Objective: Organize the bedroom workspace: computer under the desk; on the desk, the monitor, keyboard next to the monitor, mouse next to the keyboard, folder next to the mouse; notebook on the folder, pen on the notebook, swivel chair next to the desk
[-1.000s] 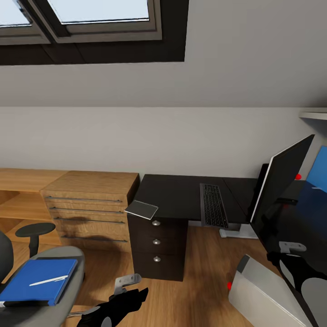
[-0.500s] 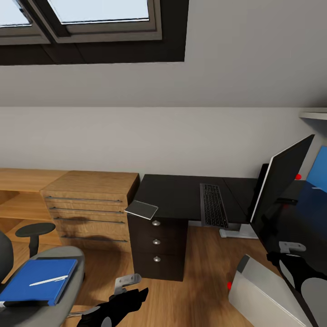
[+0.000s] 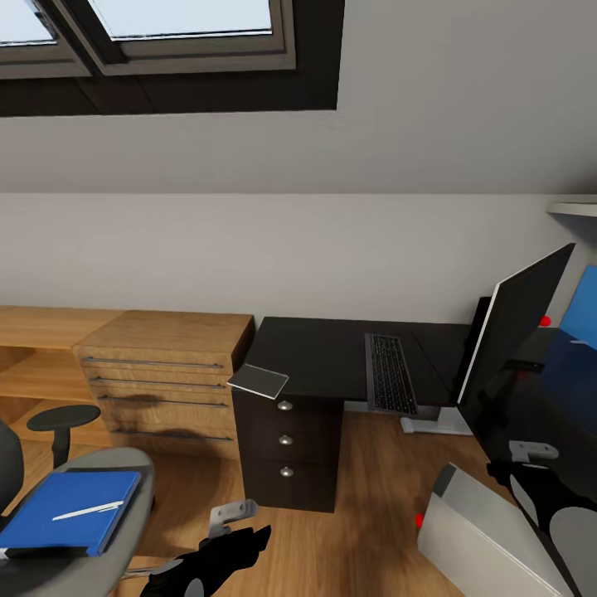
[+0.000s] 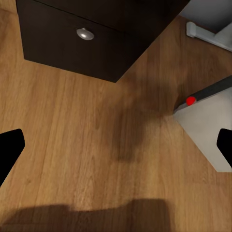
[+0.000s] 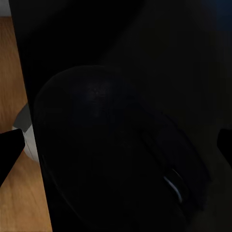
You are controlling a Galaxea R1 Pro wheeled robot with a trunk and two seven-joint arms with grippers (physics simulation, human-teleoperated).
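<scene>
The black desk (image 3: 323,352) carries the keyboard (image 3: 390,375), the monitor (image 3: 514,336) and, on its near left corner, the grey notebook (image 3: 259,381). The blue folder (image 3: 70,510), with the white pen (image 3: 87,512) on it, lies on the swivel chair (image 3: 133,485) at lower left. The grey computer (image 3: 485,543) leans on the floor at lower right. My left gripper (image 3: 249,539) (image 4: 116,145) hangs open over the wooden floor. My right gripper (image 3: 518,481) (image 5: 116,145) is open just above the dark mouse (image 5: 116,159), which rests on the desk top near its edge.
A light wooden drawer cabinet (image 3: 166,373) stands against the desk's left side. The dark drawer unit (image 3: 286,439) (image 4: 87,38) is just ahead of my left gripper, with the computer's red light (image 4: 191,100) beside it. A sloped wall and skylight (image 3: 166,33) rise behind.
The swivel chair with the folder and pen sits very slightly further left in the picture. Both grippers and the things on the desk have held still.
</scene>
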